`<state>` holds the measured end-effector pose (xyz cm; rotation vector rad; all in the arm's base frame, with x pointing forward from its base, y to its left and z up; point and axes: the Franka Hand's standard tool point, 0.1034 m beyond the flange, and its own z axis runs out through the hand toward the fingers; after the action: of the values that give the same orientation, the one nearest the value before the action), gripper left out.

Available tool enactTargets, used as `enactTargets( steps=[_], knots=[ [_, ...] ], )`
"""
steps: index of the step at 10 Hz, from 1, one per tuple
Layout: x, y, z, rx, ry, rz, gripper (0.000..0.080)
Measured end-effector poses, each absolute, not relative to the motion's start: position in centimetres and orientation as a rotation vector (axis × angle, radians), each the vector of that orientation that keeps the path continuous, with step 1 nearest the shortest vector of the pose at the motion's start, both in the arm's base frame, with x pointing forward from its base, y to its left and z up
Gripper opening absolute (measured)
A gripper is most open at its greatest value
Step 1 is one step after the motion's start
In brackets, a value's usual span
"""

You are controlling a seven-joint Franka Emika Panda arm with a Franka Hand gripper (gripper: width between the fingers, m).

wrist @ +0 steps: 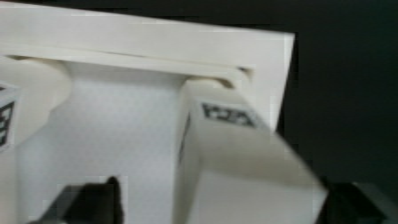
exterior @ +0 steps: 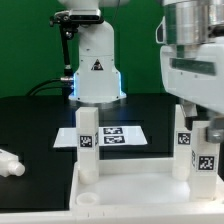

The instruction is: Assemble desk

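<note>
The white desk tabletop (exterior: 130, 190) lies at the front of the black table. Three white tagged legs stand on it: one at the exterior view's left (exterior: 88, 140), and two at the right (exterior: 184, 140) (exterior: 207, 160). A loose leg (exterior: 10, 162) lies on the table at the far left. My gripper (exterior: 203, 125) hangs over the front right leg. In the wrist view the tabletop (wrist: 125, 140) fills the left and middle of the frame, and that leg (wrist: 231, 140) runs between my fingers (wrist: 93, 200). My gripper (wrist: 217, 200) is open, with a gap on one side of the leg. Another leg (wrist: 22, 100) shows at the edge.
The white robot base (exterior: 97, 65) with a triangle logo stands at the back. The marker board (exterior: 115, 135) lies flat between the base and the tabletop. A green wall is behind.
</note>
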<state>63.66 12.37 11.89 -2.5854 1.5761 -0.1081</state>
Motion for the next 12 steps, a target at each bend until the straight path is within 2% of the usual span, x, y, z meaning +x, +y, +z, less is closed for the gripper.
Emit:
enactTargets(
  steps=[1, 2, 4, 7, 9, 11, 12],
  knots=[
    [63.6, 12.5, 11.8, -2.631, 1.503, -0.111, 0.063],
    [63.7, 12.2, 11.8, -2.642, 1.485, -0.113, 0.0646],
    [63.7, 12.0, 11.8, -2.779, 1.252, -0.133, 0.0649],
    [63.9, 12.1, 11.7, -3.074, 0.429, -0.185, 0.0649],
    [63.8, 12.4, 11.8, -3.1, 0.369, -0.19, 0.0649],
    [63.8, 12.4, 11.7, -3.078, 0.49, -0.187, 0.0385],
    [63.8, 12.4, 11.7, -3.054, 0.6, -0.185, 0.0385]
  ],
)
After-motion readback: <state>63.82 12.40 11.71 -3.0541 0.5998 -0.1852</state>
